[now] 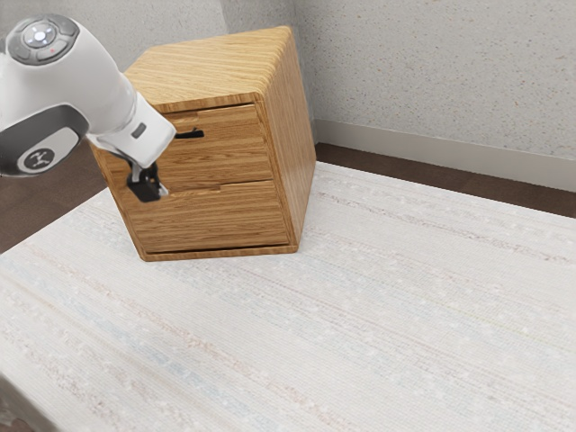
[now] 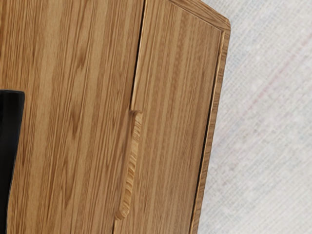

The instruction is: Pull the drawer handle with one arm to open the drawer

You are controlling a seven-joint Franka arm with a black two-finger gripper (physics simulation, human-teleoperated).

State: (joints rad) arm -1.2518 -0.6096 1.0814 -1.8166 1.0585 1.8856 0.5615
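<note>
Approach only: the black tool [image 1: 145,184] hangs before the light wooden two-drawer cabinet [image 1: 225,171], upper left.
Both drawers look shut, with the wooden cut-out grips ungrasped (tool's spread: cannot tell).

Resembles a home room: speckled grey wall [image 1: 432,63] and pale baseboard [image 1: 450,149] upper right, dark wooden floor [image 1: 450,178] below, pale woven rug [image 1: 360,315] across lower frame, wooden drawer cabinet [image 1: 225,162] upper left.

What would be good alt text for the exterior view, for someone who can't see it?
A white robot arm reaches from the exterior view's left, its black gripper in front of a two-drawer wooden cabinet, near the cut-out grip of its upper drawer. The cabinet stands on a pale woven surface.
</note>
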